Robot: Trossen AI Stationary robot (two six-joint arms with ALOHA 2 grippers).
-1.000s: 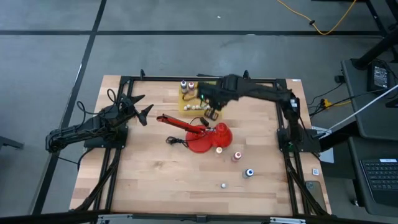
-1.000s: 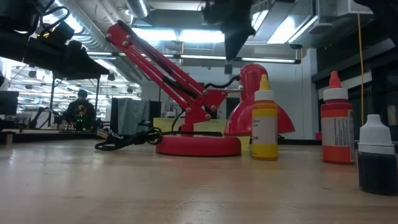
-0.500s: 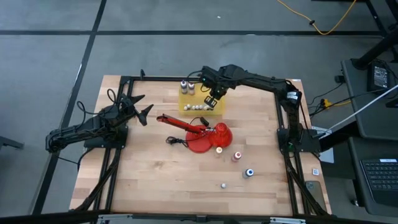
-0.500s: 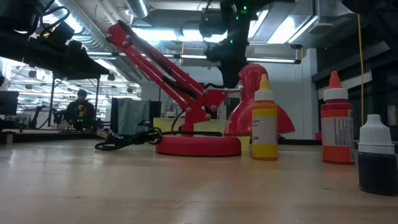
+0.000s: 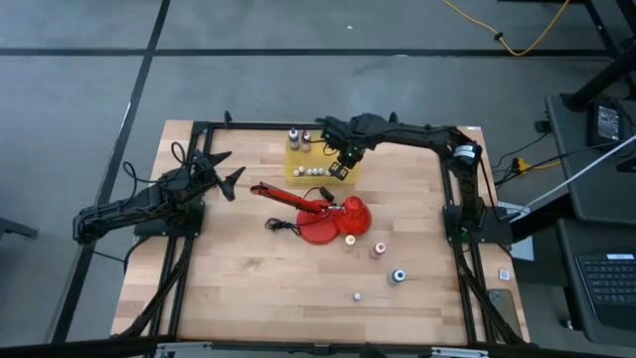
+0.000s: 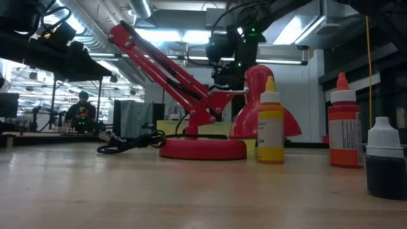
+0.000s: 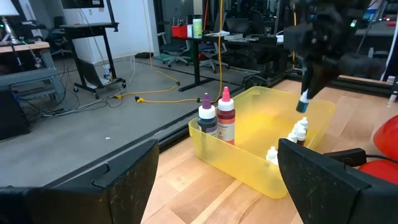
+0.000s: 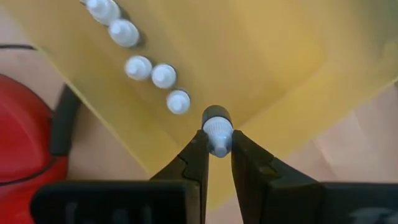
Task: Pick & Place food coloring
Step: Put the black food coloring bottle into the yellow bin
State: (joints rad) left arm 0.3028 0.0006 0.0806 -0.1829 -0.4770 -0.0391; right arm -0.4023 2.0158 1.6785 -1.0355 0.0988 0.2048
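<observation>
Right claw (image 8: pixel 217 152) pinches a capped bottle (image 8: pixel 217 127) above yellow bin (image 8: pixel 273 56); labels unreadable.

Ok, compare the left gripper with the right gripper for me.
The left gripper is open and empty, while the right gripper is shut on a small white-capped dropper bottle. The left gripper sits at the left side of the wooden table, and the right gripper hangs over the yellow plastic bin at the far edge. Both are dark two-finger grippers.
</observation>
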